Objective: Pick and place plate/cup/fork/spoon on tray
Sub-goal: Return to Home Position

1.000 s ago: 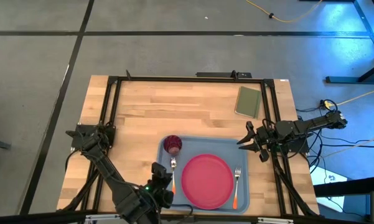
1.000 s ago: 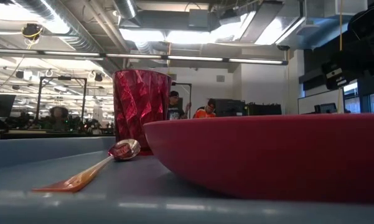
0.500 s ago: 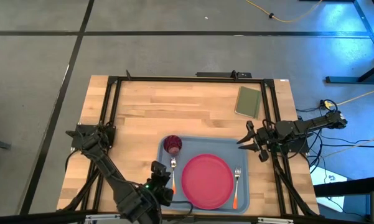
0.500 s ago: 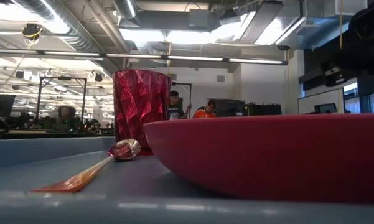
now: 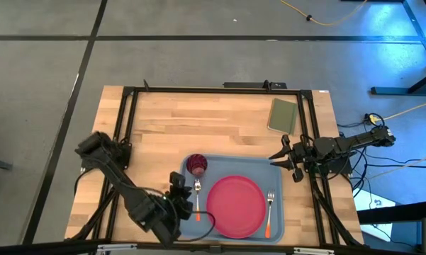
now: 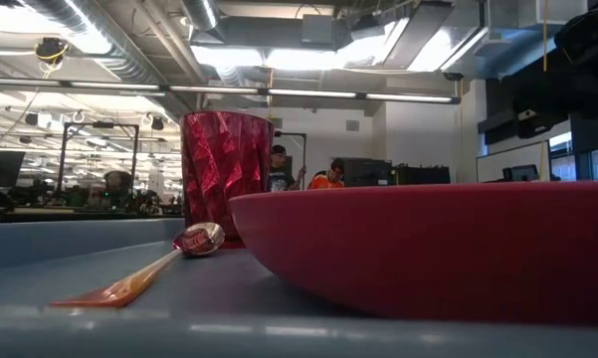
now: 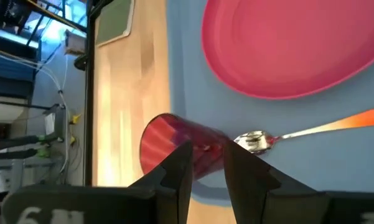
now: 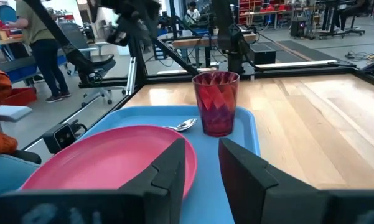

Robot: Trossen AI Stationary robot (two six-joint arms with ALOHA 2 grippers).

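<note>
Where wooden table (image 5: 198,127) bears tray (image 5: 230,164), grey floor (image 5: 42,106) around.

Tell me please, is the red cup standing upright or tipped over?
Upright. The cup stands on its base on the tray, walls vertical, mouth up, beside the spoon.

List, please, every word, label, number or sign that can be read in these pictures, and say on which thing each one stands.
None can be read with certainty.
Left wrist view: pale raised marks on the left gripper body, cut off and blurred; unreadable.
The plate, cup, spoon, fork, tray and green pad show no text.
</note>
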